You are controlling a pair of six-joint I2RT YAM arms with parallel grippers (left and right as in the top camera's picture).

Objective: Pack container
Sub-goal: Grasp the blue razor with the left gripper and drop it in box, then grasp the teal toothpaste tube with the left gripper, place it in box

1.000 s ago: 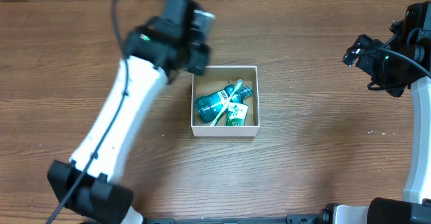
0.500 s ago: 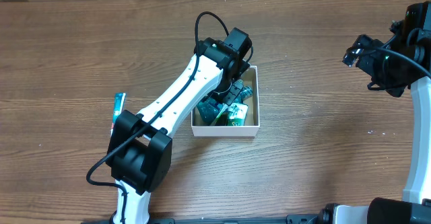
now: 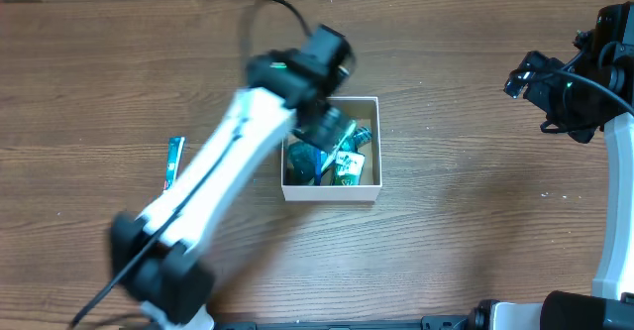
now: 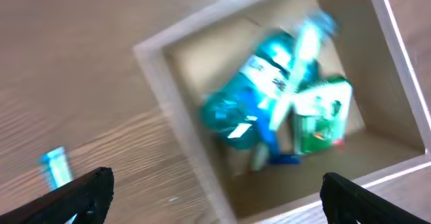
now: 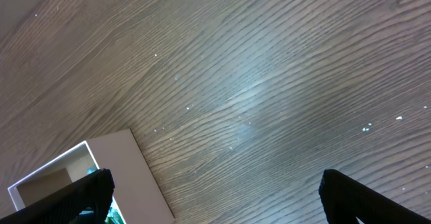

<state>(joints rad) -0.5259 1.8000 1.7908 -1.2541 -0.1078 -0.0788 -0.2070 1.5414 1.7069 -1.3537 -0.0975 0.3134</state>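
The container [image 3: 332, 193], a small square white box with a brown floor, sits mid-table. Inside lie a teal bottle [image 4: 246, 99], a white and teal toothbrush [image 4: 300, 56] across it, and a green carton [image 4: 323, 116]. My left gripper [image 3: 325, 127] is blurred over the box's upper left part. In the left wrist view the left gripper [image 4: 215, 207] is open with nothing between its fingers, above the container's left wall [image 4: 161, 69]. My right gripper [image 3: 535, 84] hangs open far to the right; the right wrist view shows it [image 5: 219, 200] over bare wood with the container's corner [image 5: 124, 160] at lower left.
A blue sachet [image 3: 174, 162] lies on the wooden table left of the box, also seen as the sachet [image 4: 55, 167] in the left wrist view. The left arm [image 3: 213, 186] stretches diagonally from the lower left across the table.
The left arm swung from the box's upper left into the container, its gripper opened there, and it is now blurred in motion above the box. The right arm stayed still.
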